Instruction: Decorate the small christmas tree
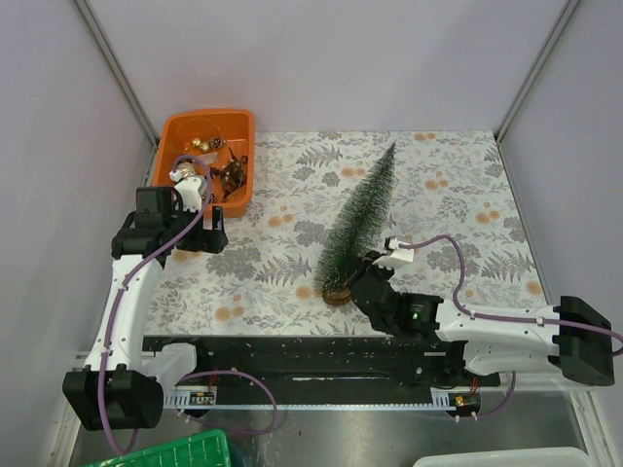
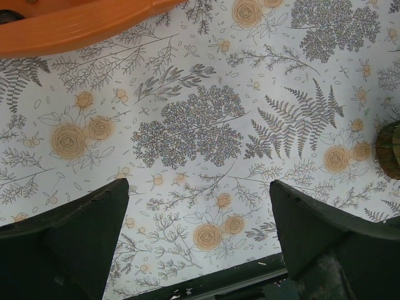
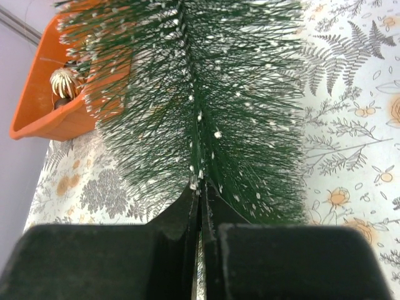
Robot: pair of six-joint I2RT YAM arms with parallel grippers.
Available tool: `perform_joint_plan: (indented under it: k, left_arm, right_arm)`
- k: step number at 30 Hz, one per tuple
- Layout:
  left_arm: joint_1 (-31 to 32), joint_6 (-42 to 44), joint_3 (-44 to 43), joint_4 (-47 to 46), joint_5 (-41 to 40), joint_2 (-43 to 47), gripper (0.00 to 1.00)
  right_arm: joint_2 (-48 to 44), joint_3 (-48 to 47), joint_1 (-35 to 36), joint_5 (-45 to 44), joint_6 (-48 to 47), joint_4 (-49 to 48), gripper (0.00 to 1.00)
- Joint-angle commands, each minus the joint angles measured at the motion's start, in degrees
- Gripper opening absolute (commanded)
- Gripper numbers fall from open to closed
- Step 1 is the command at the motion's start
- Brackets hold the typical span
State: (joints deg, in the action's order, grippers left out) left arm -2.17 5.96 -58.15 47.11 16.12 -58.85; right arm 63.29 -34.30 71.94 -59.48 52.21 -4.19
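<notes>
The small christmas tree [image 1: 360, 216] is held tilted above the floral table, tip toward the back, round brown base [image 1: 337, 293] toward the front. My right gripper [image 1: 364, 269] is shut on the tree's stem just above the base; in the right wrist view the fingers [image 3: 187, 212] pinch the stem among the bristles [image 3: 194, 81]. My left gripper [image 1: 206, 237] is open and empty, hovering over the table in front of the orange tray [image 1: 170, 131]. Its wrist view shows the spread gripper [image 2: 199, 187] over bare cloth, the tray rim [image 2: 75, 28] and the tree base [image 2: 390, 150].
The orange tray holds small gold and brown ornaments [image 1: 219, 161]; one spiky ornament [image 3: 62, 81] shows in the right wrist view. A black rail [image 1: 292, 355] runs along the near edge. A green basket [image 1: 175, 452] and a white bin [image 1: 506, 457] sit below it. Walls enclose the table.
</notes>
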Motion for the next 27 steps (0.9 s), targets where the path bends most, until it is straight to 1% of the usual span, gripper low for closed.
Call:
perform_joint_plan:
  k: [1,3,5,10,13,19,21,23,25,27]
  left_arm:
    - [-0.3,0.1,-1.2,-0.9,-0.2,0.5,0.99]
    - [-0.3,0.0,-1.2,-0.9,0.0,0.5,0.99]
    - [-0.3,0.0,-1.2,-0.9,0.0,0.6,0.99]
    - [-0.3,0.3,-0.9,-0.8,-0.4,0.8,0.99]
    - [-0.3,0.3,-0.8,-0.9,-0.3,0.6,0.99]
    - [-0.3,-0.2,-0.8,-1.3,0.3,-0.1,0.99]
    - [-0.2,-0.2,-1.0,-1.4,0.5,-0.1,0.99]
    - [-0.3,-0.2,-1.2,-1.4,0.5,-0.3,0.99]
    - [-0.3,-0.1,-1.3,-1.5,0.4,-0.7,0.99]
    - [-0.3,-0.1,-1.4,-1.9,0.6,-1.0,0.99]
  right_arm:
    - [-0.9,0.6,2.7,-0.8,5.9,9.2,0.01]
    - [-0.5,0.4,3.9,-0.8,8.1,11.3,0.06]
    - [0.1,-0.4,5.7,-1.2,11.8,15.2,0.16]
    - [1.2,-2.1,9.8,-3.1,17.7,21.5,0.34]
    - [2.3,-3.5,12.0,-4.4,19.2,24.0,0.40]
    - [4.3,-5.8,14.5,-5.8,17.2,24.7,0.41]
    - [5.1,-7.3,14.6,-6.1,17.6,27.4,0.42]
    - [4.8,-10.2,14.9,-6.7,20.3,34.6,0.52]
    - [3.1,-14.4,14.8,-7.4,23.2,42.0,0.65]
    - [0.2,-17.4,14.9,-8.0,22.4,46.0,0.72]
